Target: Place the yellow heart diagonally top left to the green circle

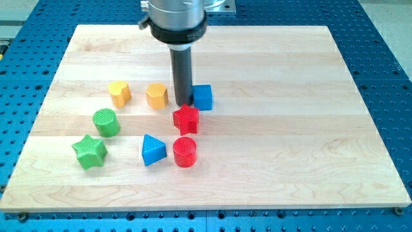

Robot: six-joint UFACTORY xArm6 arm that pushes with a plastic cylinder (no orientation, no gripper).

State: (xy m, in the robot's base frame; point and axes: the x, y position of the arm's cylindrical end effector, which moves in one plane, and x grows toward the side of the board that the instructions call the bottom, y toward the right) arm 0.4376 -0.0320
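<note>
The yellow heart (119, 93) lies on the wooden board, up and to the right of the green circle (106, 122), close to it. My tip (183, 104) stands to the right of the heart, between the yellow hexagon (156, 95) and the blue cube (203, 96), just above the red star (186, 118). It looks to be touching or almost touching the blue cube and the red star.
A green star (89, 151) lies below the green circle. A blue triangle (152, 149) and a red cylinder (184, 152) lie toward the view's bottom. The board (290, 129) sits on a blue perforated table.
</note>
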